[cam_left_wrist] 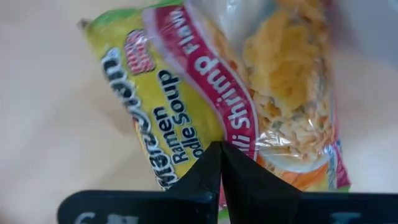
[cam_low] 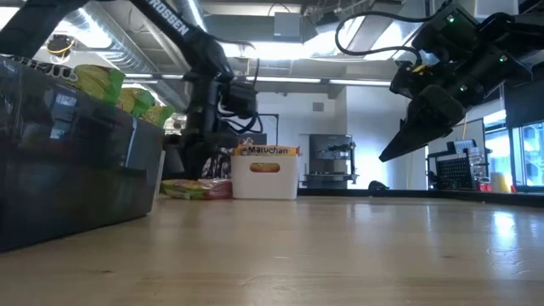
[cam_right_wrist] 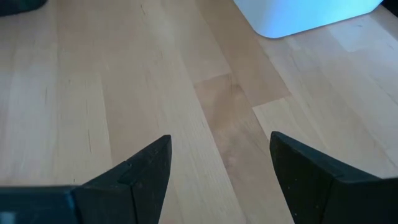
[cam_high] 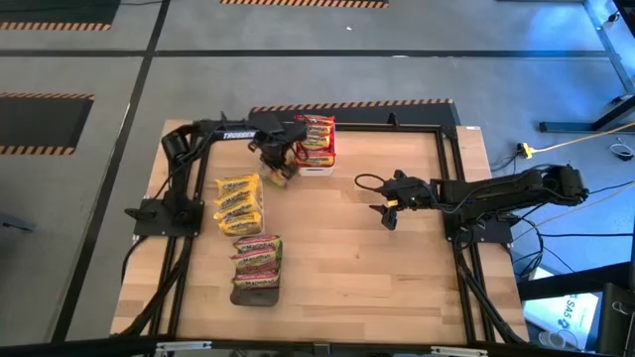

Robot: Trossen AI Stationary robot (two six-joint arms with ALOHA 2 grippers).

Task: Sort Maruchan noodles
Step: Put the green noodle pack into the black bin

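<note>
Left wrist view: left end effector pinches a shrimp packet, white bin at its 3 o'clock; right end effector wide, idle.

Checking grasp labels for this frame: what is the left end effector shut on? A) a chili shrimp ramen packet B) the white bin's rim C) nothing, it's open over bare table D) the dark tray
A: in the left wrist view the left end effector is shut on the edge of a yellow ramen packet whose pink band reads shrimp.
</note>
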